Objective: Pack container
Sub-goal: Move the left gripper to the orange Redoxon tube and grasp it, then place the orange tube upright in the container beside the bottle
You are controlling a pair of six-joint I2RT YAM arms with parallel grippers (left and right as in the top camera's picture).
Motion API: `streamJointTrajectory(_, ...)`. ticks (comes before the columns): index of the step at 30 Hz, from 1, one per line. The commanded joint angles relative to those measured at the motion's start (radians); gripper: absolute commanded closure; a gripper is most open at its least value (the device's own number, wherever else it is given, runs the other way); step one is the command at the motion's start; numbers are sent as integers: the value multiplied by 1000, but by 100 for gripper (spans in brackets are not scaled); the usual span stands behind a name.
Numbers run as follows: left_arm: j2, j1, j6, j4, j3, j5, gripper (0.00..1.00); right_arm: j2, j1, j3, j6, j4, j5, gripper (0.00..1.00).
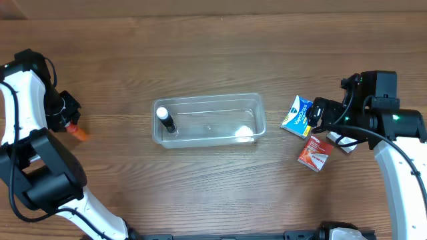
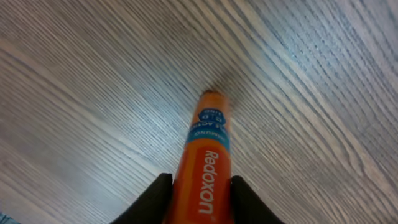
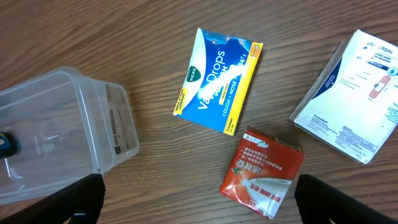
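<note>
The clear plastic container (image 1: 208, 120) sits at the table's middle; its end also shows in the right wrist view (image 3: 68, 137). Inside lies a small dark bottle with a white cap (image 1: 165, 120). My left gripper (image 1: 69, 115) at the far left is shut on an orange Redoxon tube (image 2: 206, 168), whose far end rests near the wood. My right gripper (image 3: 199, 199) is open and empty, above a red packet (image 3: 262, 173) and a blue-yellow Vicks drops packet (image 3: 217, 79).
A white box with printed text (image 3: 357, 99) lies to the right of the packets, partly under my right arm in the overhead view (image 1: 339, 141). Bare wood table surrounds the container.
</note>
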Motion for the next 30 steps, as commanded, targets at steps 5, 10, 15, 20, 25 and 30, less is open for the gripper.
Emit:
streamJointTrajectory(5, 1, 3, 3, -39, -3, -7, 96, -2, -5, 31, 5, 5, -5, 0)
streamJointTrajectory(10, -113, -27, 15, -41, -2, 88, 96, -2, -5, 31, 5, 5, -5, 0)
streamJointTrajectory(15, -340, -132, 52, -58, -2, 178, 96, -2, -5, 31, 5, 6, -5, 0)
streamJointTrajectory(20, -529, -393, 52, -100, -2, 172, 96, -2, -5, 31, 5, 13, -5, 0)
streamJointTrajectory(25, -531, -602, 44, -127, -17, 166, 96, -2, -5, 31, 5, 12, -5, 0)
streamJointTrajectory(30, -493, -672, -2, -106, -127, 155, 96, -2, -5, 31, 5, 12, -5, 0)
